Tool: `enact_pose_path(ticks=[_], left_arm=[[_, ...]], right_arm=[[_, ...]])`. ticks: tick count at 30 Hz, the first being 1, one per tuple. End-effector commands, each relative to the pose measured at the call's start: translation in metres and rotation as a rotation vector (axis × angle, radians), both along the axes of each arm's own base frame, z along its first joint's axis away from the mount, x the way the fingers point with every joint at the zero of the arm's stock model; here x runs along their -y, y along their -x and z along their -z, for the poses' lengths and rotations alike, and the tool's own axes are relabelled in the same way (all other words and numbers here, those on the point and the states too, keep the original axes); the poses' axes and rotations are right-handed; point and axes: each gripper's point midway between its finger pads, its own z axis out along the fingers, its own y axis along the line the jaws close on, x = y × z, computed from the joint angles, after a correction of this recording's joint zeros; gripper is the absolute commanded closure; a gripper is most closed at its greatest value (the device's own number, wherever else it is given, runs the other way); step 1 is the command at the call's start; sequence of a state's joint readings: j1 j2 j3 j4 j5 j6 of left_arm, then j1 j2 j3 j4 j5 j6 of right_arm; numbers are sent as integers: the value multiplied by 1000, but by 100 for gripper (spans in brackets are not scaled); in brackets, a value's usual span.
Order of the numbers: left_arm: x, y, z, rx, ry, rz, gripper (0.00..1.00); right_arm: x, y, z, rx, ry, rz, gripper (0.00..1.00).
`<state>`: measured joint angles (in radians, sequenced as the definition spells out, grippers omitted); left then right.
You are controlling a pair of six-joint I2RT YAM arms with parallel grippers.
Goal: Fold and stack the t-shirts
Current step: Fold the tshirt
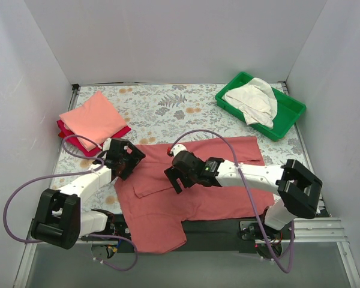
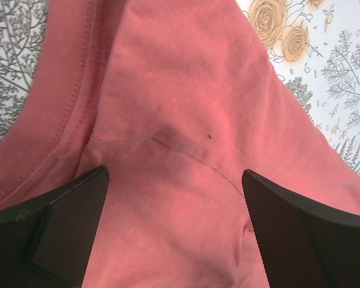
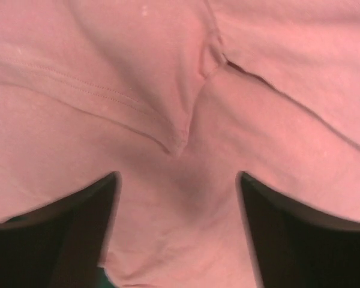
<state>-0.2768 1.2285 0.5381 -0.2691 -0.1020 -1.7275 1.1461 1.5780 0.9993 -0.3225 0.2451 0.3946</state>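
The dusty brick-red t-shirt lies spread on the flowered table, part hanging over the near edge. My left gripper is open over its left collar area; the left wrist view shows the shirt between wide-apart fingers. My right gripper is open over the shirt's middle, low above a sleeve seam fold. A folded salmon-pink shirt lies on a crimson shirt at the back left. The cream-white shirt lies crumpled in the tray.
The green plastic tray stands at the back right. White walls close in the table on three sides. Purple cables loop from both arms near the front edge.
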Motion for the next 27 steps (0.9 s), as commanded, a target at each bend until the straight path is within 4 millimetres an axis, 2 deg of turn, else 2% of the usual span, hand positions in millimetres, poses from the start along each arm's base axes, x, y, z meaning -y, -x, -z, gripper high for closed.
enact_pose_path(ticks=[1, 5, 7, 8, 9, 10, 11, 13, 14, 16, 17, 19, 20, 21, 22, 24, 26, 27], left_arm=[[-10, 0, -11, 12, -49, -7, 7], [-8, -1, -26, 33, -44, 17, 7], [-6, -7, -39, 63, -45, 32, 7], [-5, -9, -44, 70, -46, 40, 6], [-4, -15, -52, 90, -45, 45, 6], [-3, -17, -50, 82, -57, 52, 6], [-2, -20, -51, 81, -57, 53, 7], [1, -27, -46, 55, -65, 68, 6], [1, -30, -41, 39, -75, 72, 7], [4, -40, -41, 34, -85, 82, 6], [4, -43, -29, -5, -100, 89, 6], [7, -50, -22, -17, -107, 106, 6], [8, -56, -16, -28, -116, 105, 6], [8, -60, -12, -32, -120, 109, 6], [8, -63, -9, -38, -126, 106, 6], [5, -70, 1, -59, -157, 99, 6], [5, -77, 5, -66, -171, 95, 6], [5, -78, 13, -86, -182, 99, 6]], right_arm=[[16, -11, -19, 55, -20, 80, 2], [40, -30, -26, 75, -41, 178, 2], [59, -50, -33, 80, -68, 256, 2], [77, -66, -32, 77, -67, 316, 2], [85, -73, -36, 79, -82, 324, 2], [94, -80, -36, 82, -85, 344, 2], [113, -98, -35, 84, -93, 406, 2], [125, -111, -35, 79, -107, 413, 2], [142, -126, -35, 82, -110, 466, 2], [150, -140, -33, 83, -109, 462, 2], [164, -152, -31, 85, -108, 498, 2], [172, -167, -25, 72, -103, 506, 2], [181, -182, -22, 65, -107, 533, 2], [186, -184, -14, 44, -103, 547, 2], [188, -193, -16, 44, -113, 548, 2], [199, -203, 1, 1, -93, 570, 2], [207, -214, 8, 3, -69, 579, 2], [211, -215, 21, -20, -40, 593, 2]])
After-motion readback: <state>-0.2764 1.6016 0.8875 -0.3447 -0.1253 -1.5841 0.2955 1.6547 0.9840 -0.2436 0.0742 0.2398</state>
